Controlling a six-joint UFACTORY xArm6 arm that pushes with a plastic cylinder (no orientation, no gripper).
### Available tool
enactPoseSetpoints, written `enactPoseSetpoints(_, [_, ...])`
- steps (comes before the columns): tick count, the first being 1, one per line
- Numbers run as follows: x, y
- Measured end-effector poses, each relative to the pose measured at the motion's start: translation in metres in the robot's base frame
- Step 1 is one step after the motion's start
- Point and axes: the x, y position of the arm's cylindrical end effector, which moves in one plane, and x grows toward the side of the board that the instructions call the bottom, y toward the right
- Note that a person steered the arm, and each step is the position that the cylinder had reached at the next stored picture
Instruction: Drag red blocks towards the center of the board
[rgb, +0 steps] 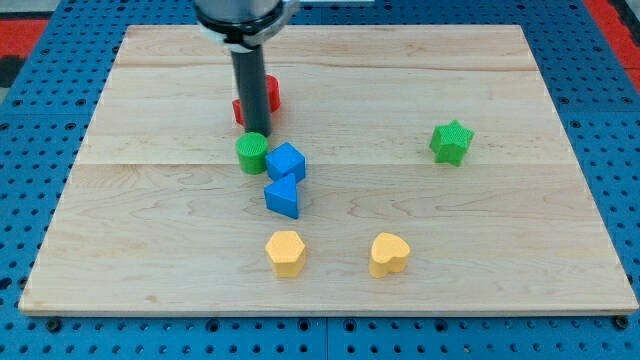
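While the red blocks are half hidden behind the rod, my tip (251, 132) — a bare rod, no jaws — is seen just below them, touching the green cylinder (252, 153).

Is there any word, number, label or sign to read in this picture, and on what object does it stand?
None: no text, number, label or sign can be read anywhere.
The wooden board is plain wood.
The two red blocks, green cylinder, green star, two blue blocks and two yellow blocks carry no marks.
My tip, beside the red blocks, is plain dark.
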Motion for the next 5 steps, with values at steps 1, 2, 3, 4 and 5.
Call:
enactPoseSetpoints(1, [0.000, -0.062])
enactPoseSetpoints(2, [-0.038, -0.079])
enactPoseSetpoints(3, [-0.035, -0.016])
enactPoseSetpoints(4, [-0.022, 0.007])
enactPoseSetpoints(5, [-0.015, 0.034])
